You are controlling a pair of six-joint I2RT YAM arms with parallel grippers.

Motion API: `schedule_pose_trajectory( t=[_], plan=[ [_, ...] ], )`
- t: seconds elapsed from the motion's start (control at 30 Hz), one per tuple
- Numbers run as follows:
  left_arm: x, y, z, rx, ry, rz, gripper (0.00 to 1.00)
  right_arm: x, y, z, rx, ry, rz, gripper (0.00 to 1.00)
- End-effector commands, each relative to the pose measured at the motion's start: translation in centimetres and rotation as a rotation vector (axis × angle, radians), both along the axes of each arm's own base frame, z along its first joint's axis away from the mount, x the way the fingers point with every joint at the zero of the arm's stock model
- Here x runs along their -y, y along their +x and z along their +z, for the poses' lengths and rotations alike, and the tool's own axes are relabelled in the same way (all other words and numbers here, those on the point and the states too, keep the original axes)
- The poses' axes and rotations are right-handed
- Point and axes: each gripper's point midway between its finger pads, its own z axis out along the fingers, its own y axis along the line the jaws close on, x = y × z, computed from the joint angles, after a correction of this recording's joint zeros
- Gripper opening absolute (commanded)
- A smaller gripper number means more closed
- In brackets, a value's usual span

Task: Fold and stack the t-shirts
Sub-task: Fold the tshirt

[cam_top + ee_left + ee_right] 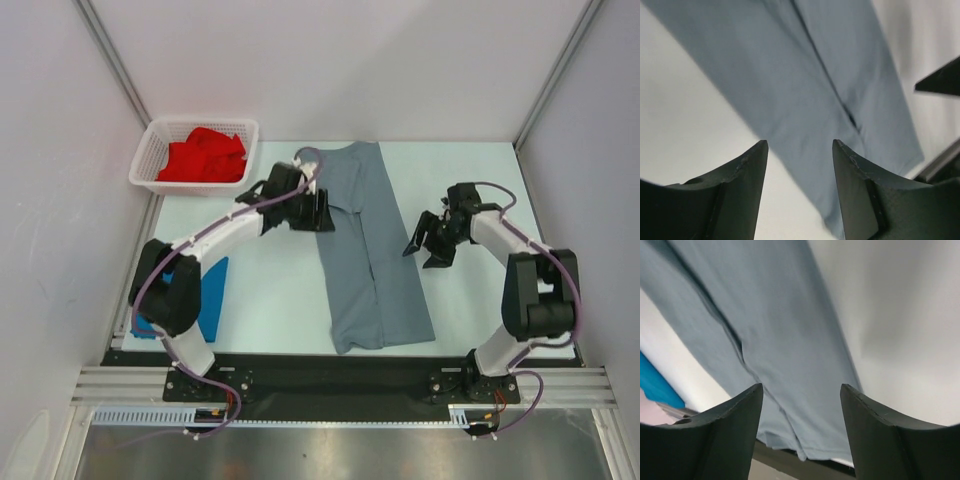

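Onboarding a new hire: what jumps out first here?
The grey t-shirt, folded into a long strip down the middle, flanked by the open left gripper and open right gripper. Next, the red t-shirt bunched in the white basket at the far left corner, and the blue t-shirt at the left edge.

white mesh basket (148,162) at far left corner, pale table (272,292), black strip (330,380) along near edge

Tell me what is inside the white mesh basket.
A crumpled red t-shirt fills the white mesh basket. The cloth covers the basket's floor, so whether anything lies beneath it cannot be seen.
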Motion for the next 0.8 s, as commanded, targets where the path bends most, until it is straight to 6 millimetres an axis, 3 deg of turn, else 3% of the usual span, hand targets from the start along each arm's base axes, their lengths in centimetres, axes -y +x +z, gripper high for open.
schedule_pose_trajectory(
  t=[0.0, 0.03, 0.1, 0.13, 0.17, 0.2, 0.23, 0.27, 0.3, 0.47, 0.57, 0.6, 0.77],
  plan=[
    [-1.0, 6.6, 1.8, 0.109, -0.011, 0.076, 0.61, 0.9, 6.2, 0.7, 0.145, -0.049, 0.013, 0.7],
    [-2.2, 8.1, 0.3, 0.075, -0.014, 0.117, 0.61, 0.9, 7.4, 0.5, 0.166, -0.052, 0.024, 0.71],
    [-2.6, 10.7, 0.8, 0.078, -0.065, 0.13, 0.62, 0.8, 9.6, 0.6, 0.224, -0.057, 0.075, 0.72],
    [-3.8, 12.2, 0.7, 0.078, -0.079, 0.157, 0.62, 0.8, 11.8, 0.5, 0.252, -0.066, 0.09, 0.72],
    [-4.1, 13.2, -1.0, 0.043, -0.081, 0.161, 0.62, 1.0, 12.9, 0.4, 0.266, -0.079, 0.099, 0.72],
    [-3.9, 14.8, 0.2, 0.067, -0.118, 0.154, 0.62, 1.1, 13.9, -0.1, 0.276, -0.09, 0.12, 0.73],
    [-4.8, 16.0, -0.2, 0.057, -0.137, 0.173, 0.62, 1.0, 16.1, -0.2, 0.296, -0.087, 0.126, 0.73],
    [-5.0, 16.8, -1.8, 0.028, -0.141, 0.177, 0.61, 0.7, 17.0, -0.6, 0.3, -0.071, 0.14, 0.73],
    [-4.9, 18.3, -0.9, 0.054, -0.163, 0.175, 0.61, 0.6, 18.1, -0.5, 0.317, -0.069, 0.149, 0.73],
    [-5.1, 21.6, -2.2, 0.06, -0.208, 0.179, 0.61, 0.0, 23.6, -1.5, 0.381, -0.052, 0.195, 0.73],
    [-4.9, 23.2, -3.3, 0.075, -0.226, 0.211, 0.6, -0.2, 25.1, -3.1, 0.382, -0.022, 0.206, 0.72],
    [-4.7, 23.8, -4.1, 0.076, -0.23, 0.219, 0.59, -0.5, 26.2, -2.4, 0.417, -0.012, 0.206, 0.71],
    [-5.4, 26.1, -5.3, 0.086, -0.243, 0.339, 0.54, -1.9, 28.4, -2.6, 0.476, 0.089, 0.176, 0.6]
  ],
)
